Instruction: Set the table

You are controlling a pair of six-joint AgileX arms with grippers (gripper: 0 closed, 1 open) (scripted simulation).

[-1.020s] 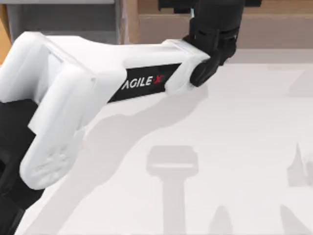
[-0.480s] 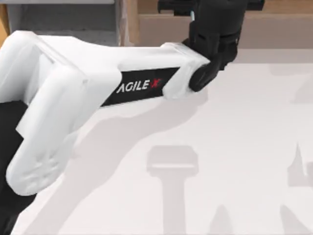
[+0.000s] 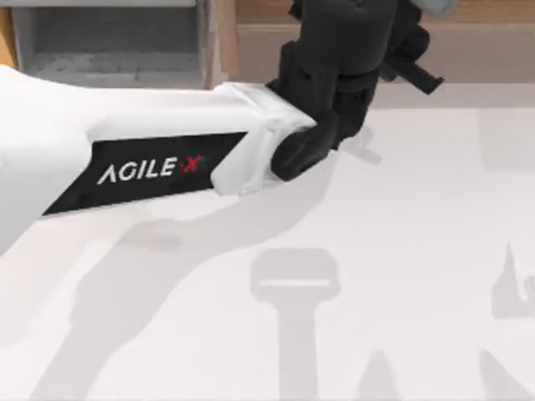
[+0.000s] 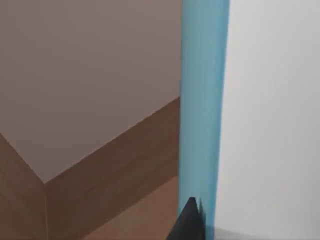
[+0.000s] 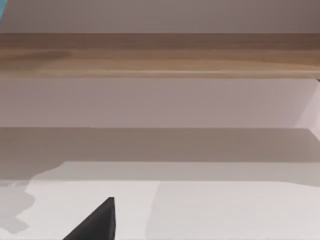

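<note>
Reaching across from the top view's left, the left arm (image 3: 150, 163), white with a black panel lettered AGILEX, ends in a black wrist and left gripper (image 3: 347, 50) at the far edge of the table (image 3: 401, 276), over the long light-wood shelf (image 3: 468, 50). Whether this gripper is open or closed cannot be told. The left wrist view shows a light blue upright strip (image 4: 202, 100) beside a white surface, one dark fingertip (image 4: 189, 222) at its foot, and light wood behind. The table, broad and white, spans the lower part of the top view and carries grey shadows. A light-wood drawer (image 3: 109, 42) with grey inside sits at the far left. The right wrist view shows the shelf front and one dark fingertip (image 5: 97, 222) of the right gripper above the table; its state cannot be told.
</note>
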